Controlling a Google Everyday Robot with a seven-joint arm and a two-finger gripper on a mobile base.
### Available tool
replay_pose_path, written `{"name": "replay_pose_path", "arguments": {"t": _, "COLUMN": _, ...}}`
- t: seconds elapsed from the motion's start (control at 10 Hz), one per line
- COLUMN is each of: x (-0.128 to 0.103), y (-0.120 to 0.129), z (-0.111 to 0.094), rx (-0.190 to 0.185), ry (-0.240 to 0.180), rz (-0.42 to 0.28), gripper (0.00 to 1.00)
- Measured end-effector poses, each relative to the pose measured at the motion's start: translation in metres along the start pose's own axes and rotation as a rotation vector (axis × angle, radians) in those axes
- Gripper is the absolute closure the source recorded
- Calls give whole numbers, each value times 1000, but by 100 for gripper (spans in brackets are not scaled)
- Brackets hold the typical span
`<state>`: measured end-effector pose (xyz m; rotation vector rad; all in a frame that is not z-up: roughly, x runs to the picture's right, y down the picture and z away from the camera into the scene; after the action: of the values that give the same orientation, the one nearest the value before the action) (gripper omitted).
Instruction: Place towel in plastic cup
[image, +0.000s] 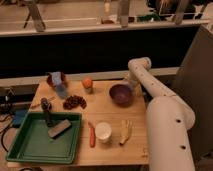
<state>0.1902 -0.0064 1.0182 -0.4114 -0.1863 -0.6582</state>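
A light blue towel lies at the back left of the wooden table, against a dark red object. A small clear plastic cup stands just in front of it. My white arm reaches in from the right and bends down behind a purple bowl. My gripper hangs at the bowl's far right rim, far to the right of the towel and the cup. It holds nothing that I can see.
An orange and dark grapes lie between towel and bowl. A white cup, a red carrot-like item and a banana sit near the front. A green tray at front left holds a grey block.
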Motion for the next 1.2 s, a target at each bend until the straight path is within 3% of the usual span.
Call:
{"name": "replay_pose_path", "arguments": {"t": 0.4, "x": 0, "y": -3, "z": 12, "rx": -31, "ry": 94, "rz": -8, "gripper": 20}}
{"name": "replay_pose_path", "arguments": {"t": 0.8, "x": 13, "y": -6, "z": 14, "rx": -44, "ry": 64, "rz": 40, "gripper": 20}}
{"name": "replay_pose_path", "arguments": {"t": 1.2, "x": 18, "y": -5, "z": 16, "rx": -47, "ry": -27, "rz": 85, "gripper": 20}}
